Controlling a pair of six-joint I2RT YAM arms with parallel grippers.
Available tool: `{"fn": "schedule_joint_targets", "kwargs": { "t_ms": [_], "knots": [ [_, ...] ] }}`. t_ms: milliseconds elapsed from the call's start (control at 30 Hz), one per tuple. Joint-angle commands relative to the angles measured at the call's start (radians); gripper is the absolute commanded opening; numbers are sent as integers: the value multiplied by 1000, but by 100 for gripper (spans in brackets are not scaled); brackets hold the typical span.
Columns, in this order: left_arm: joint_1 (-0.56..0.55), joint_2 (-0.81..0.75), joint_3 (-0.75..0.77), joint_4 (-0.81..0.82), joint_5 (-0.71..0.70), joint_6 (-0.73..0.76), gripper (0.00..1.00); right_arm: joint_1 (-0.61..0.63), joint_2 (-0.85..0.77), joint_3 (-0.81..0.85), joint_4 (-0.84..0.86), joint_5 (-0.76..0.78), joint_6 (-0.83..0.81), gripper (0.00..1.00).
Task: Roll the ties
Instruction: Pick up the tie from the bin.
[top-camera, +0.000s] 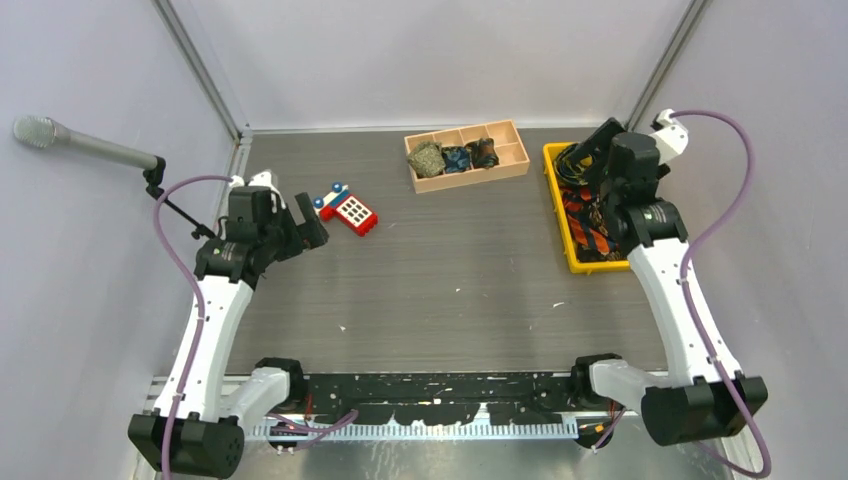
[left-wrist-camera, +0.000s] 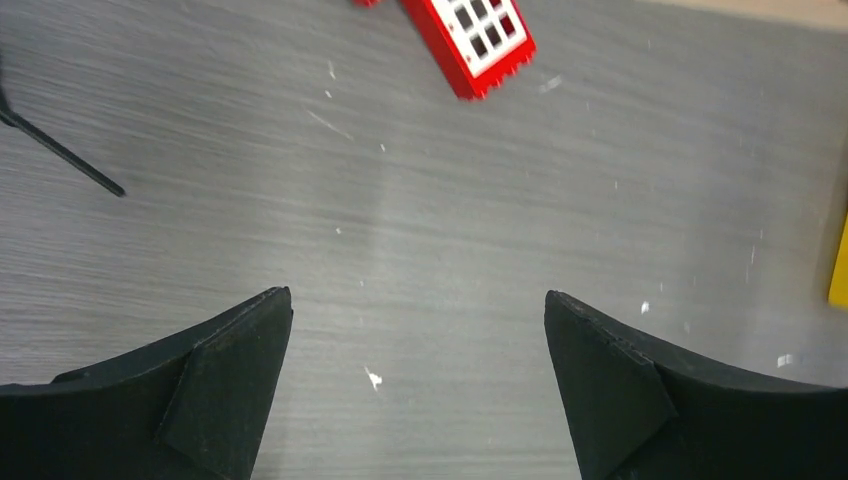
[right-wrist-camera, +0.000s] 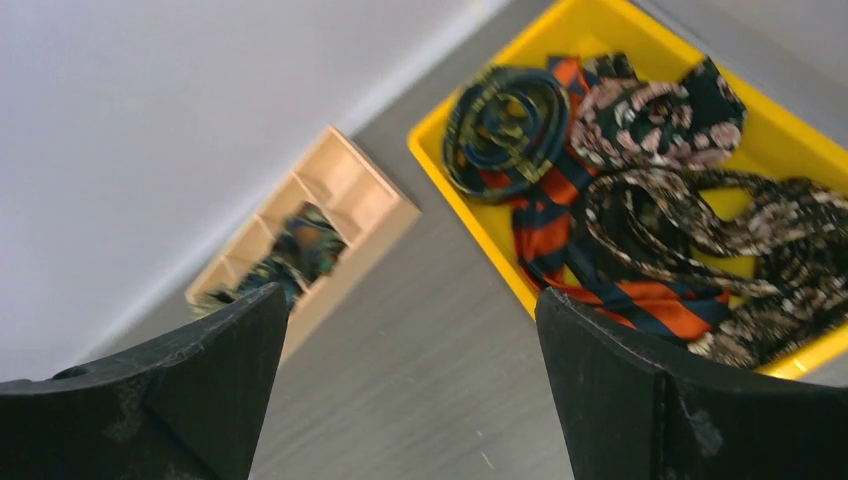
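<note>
— Lying where, the ties (right-wrist-camera: 640, 240)?
— Loose heap in yellow tray (right-wrist-camera: 785, 140), far right. Three coils (top-camera: 458, 157) in wooden box (top-camera: 512, 154), one per compartment.
— Grippers?
— Right gripper (right-wrist-camera: 412, 330) above tray, jaws wide apart, empty. Left gripper (left-wrist-camera: 418, 330) same, over tabletop (top-camera: 450, 270) nr toy phone (top-camera: 350, 208).

Striped and patterned ties (right-wrist-camera: 640, 230) lie heaped in a yellow tray (right-wrist-camera: 600, 25); three coiled ties (top-camera: 455, 158) sit in a wooden box (top-camera: 511, 152).
</note>
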Motion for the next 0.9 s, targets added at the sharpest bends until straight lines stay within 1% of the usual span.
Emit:
{"fn": "schedule_joint_targets", "kwargs": {
  "t_ms": [0,67,200,300,400,433,500,567,700,733,800,867],
  "knots": [
    [1,21,57,-111,180,103,100,4,52,48,-107,59,18,99],
    [-6,24,57,-145,158,106,100,2,90,53,-109,65,-3,99],
    [-8,6,19,-166,161,75,100,-20,198,93,-129,30,-79,99],
    [-7,-7,-37,-163,161,56,97,-79,319,181,-217,25,-39,99],
    [-7,-23,-91,-154,163,31,93,-139,441,257,-264,-35,-24,98],
    [-8,-30,-108,-146,161,28,92,-151,476,278,-269,-54,-14,97],
    [-9,-46,-126,-140,145,25,91,-170,547,318,-267,-118,12,90],
    [-9,-55,-131,-141,130,30,90,-177,634,361,-264,-157,59,86],
    [-10,-50,-137,-130,122,30,89,-184,752,437,-253,-145,161,78],
    [-11,-40,-137,-128,121,31,89,-186,779,449,-238,-138,189,72],
    [-10,-21,-135,-128,121,31,88,-186,827,462,-201,-135,236,65],
    [-11,-3,-128,-139,130,34,88,-188,881,497,-195,-128,273,63]
  ]
}}
